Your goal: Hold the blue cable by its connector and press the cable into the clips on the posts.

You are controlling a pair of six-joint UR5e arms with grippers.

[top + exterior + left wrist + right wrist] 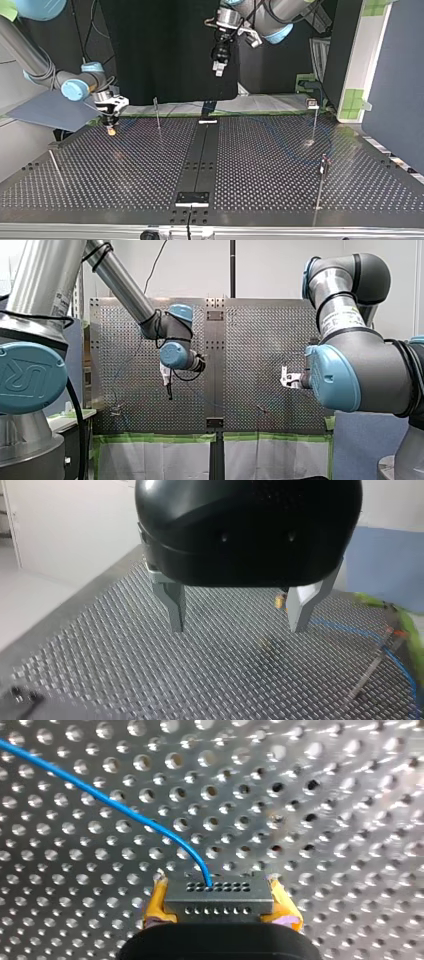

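My right gripper's jaws pinched the connector low by the worktop's far edge in the top view, the blue cable trailing ahead of them, while my left gripper's jaws hung spread and empty, higher up

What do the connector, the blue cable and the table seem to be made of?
Connector: dull grey block with two rows of holes; metal or plastic, unclear. Blue cable: smooth, slightly glossy sheath, likely plastic insulation. Table: bare perforated metal sheet, judging by its bright glints.
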